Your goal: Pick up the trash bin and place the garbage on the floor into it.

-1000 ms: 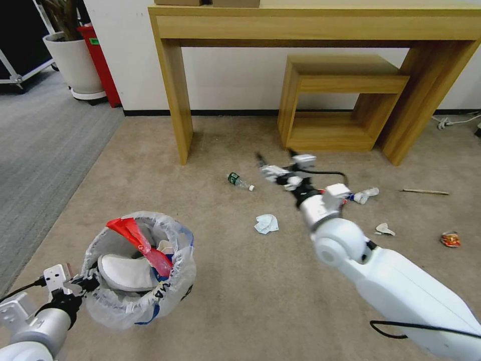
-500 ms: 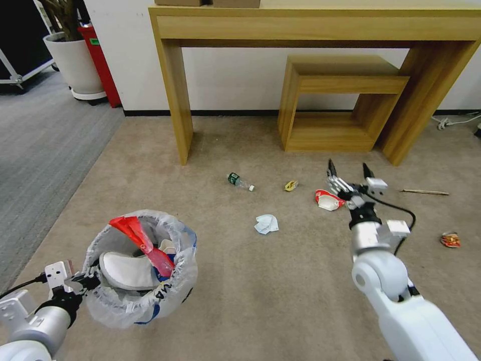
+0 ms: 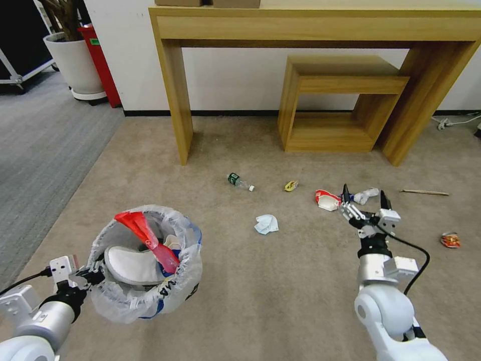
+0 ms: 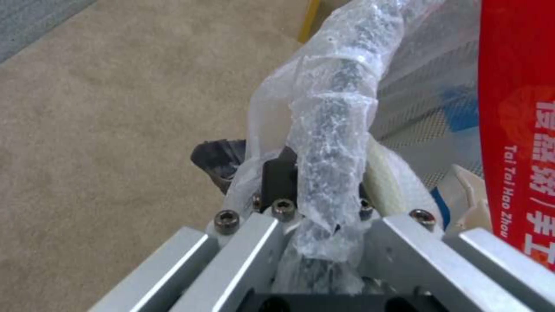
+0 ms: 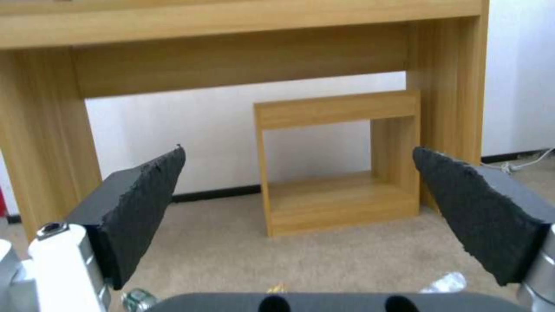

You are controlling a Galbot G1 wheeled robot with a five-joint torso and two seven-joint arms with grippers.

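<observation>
Two grippers are at work. Nearest, at the lower left of the head view, the left gripper [image 3: 87, 277] is clamped on the rim of the trash bin [image 3: 146, 265], pinching the bag liner folded over that rim; the left wrist view shows the crinkled plastic [image 4: 329, 130] running between its jaws. The bin hangs off the floor [image 3: 260, 281] and already carries a white slipper [image 3: 133, 264] and a red wrapper [image 3: 145, 233]. It looks light, but the film is likely slippery, so the hold should bite the stiff rim under it.

Farther out, the right gripper [image 3: 364, 206] hovers spread wide and empty, its dark pads [image 5: 142, 203] well apart. Just beyond it lie a red-and-white wrapper [image 3: 327, 199] and a small clear bottle [image 3: 365, 195]: both seem light and crushable, best pinched across the middle. Crumpled paper [image 3: 266, 223], a green-capped bottle [image 3: 239, 181], a yellow scrap [image 3: 291, 186], a wooden stick [image 3: 424, 191] and an orange wrapper [image 3: 450, 239] lie scattered on the carpet.
</observation>
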